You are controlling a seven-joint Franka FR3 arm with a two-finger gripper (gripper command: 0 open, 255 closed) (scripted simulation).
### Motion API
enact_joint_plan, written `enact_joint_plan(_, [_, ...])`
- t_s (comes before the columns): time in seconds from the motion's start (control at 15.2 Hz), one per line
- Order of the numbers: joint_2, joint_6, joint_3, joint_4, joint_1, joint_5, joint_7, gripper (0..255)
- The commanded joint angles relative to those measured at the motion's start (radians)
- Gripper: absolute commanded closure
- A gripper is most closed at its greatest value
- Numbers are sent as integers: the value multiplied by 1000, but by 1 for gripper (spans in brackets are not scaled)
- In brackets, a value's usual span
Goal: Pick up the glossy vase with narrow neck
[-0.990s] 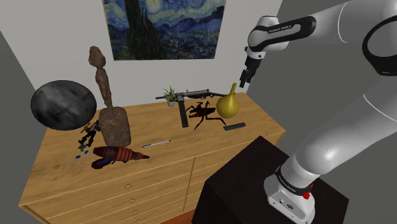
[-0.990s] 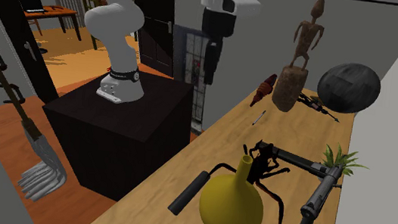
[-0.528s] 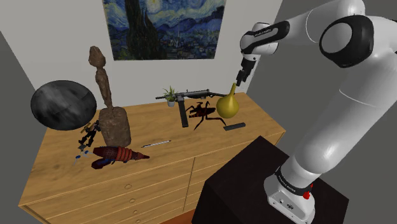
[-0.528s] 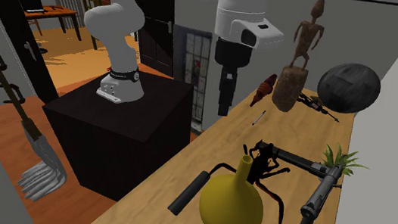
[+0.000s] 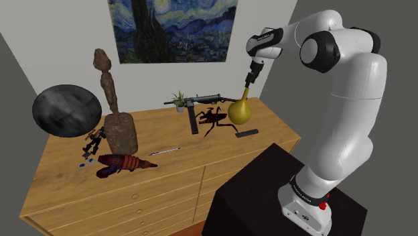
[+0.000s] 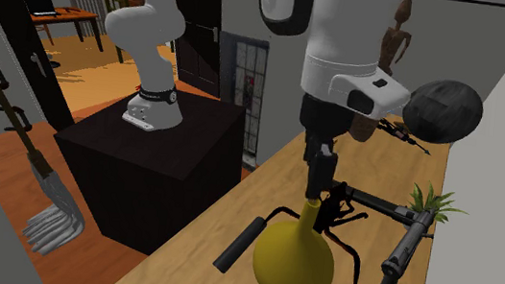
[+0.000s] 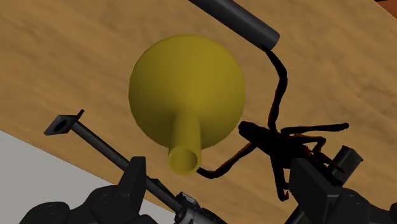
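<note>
Just below my gripper [image 5: 249,78] the yellow vase [image 5: 240,111] stands upright on the wooden dresser [image 5: 191,164], its narrow neck pointing up at me. My fingers are spread apart and clasp nothing, and its mouth sits nearer one finger. A black spider figure [image 5: 213,119] lies just beside its round body.

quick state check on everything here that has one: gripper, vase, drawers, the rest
gripper: open, over the vase's neck, not clasping it
yellow vase: upright on the dresser top, not held
dresser drawers: shut
gun: lying flat on the dresser
brown statue: upright
potted plant: upright
</note>
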Motion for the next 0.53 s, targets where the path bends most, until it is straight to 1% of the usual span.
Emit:
enact_joint_plan(0.0, [87,0,11,90,-32,34,-32,0])
enact_joint_plan(0.07, [90,-1,12,93,-33,34,-32,0])
enact_joint_plan(0.46, [125,62,22,63,-38,51,-45,0])
